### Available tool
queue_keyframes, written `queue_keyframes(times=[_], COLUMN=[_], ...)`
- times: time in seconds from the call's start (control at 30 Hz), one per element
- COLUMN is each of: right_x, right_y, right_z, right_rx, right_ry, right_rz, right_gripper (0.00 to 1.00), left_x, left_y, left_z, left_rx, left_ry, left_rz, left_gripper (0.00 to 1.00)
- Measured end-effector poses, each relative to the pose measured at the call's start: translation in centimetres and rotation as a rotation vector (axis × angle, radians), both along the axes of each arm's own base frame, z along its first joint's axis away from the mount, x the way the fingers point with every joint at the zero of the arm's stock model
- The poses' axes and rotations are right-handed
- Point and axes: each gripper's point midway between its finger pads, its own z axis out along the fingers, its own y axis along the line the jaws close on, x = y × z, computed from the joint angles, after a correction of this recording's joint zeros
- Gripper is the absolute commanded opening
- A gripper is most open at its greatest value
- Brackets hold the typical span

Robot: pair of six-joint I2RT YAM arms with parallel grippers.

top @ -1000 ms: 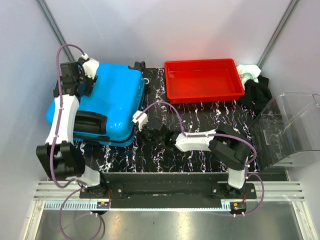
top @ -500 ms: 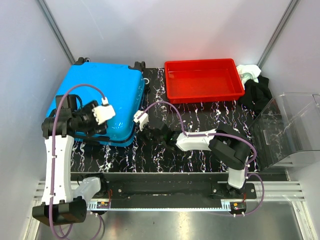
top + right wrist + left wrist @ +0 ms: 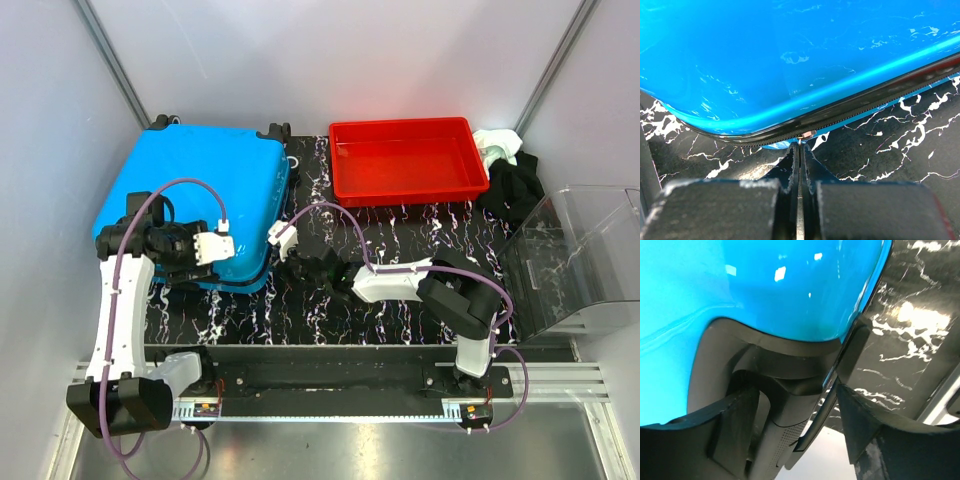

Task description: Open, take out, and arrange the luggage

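Closed luggage — right pincer, tips together, at its zipper.

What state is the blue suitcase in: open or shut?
Shut. The luggage lies flat with both shells together; its zipper teeth look meshed at the near corner. Elsewhere, cannot tell.

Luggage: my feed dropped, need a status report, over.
Left end effector open at the handle. Right end effector shut at the zipper seam. Luggage closed, flat. Red tray apart.
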Motion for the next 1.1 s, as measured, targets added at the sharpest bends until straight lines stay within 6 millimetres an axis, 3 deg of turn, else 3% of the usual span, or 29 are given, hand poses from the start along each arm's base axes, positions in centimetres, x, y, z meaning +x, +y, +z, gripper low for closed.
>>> queue_keyframes(times=[0.17,0.23,0.3,0.33,0.63,1.1], right_x=[0.0,0.0,0.1,0.1,0.5,4.6], right_y=[0.0,0.0,0.0,0.1,-0.2,-1.7], right_z=[-0.1,-0.2,-0.3,-0.2,-0.3,1.0], right_rx=[-0.001,-0.003,-0.004,-0.004,-0.017,-0.031], right_ry=[0.0,0.001,0.002,0.002,0.015,0.037], right_rz=[0.0,0.0,-0.001,0.0,-0.009,-0.079], right_gripper=[0.0,0.0,0.0,0.0,0.0,0.0], left_x=[0.4,0.7,0.5,0.5,0.2,-0.2], left_y=[1.1,1.4,1.4,1.4,1.2,0.0], left_z=[-0.8,-0.8,-0.9,-1.0,-0.6,1.3], left_rx=[0.07,0.084,0.085,0.087,0.106,-0.049], left_ry=[0.008,0.001,0.01,0.011,-0.012,-0.084], left_rz=[-0.011,-0.012,-0.013,-0.02,-0.081,0.008], left_gripper=[0.53,0.45,0.27,0.0,0.0,0.0])
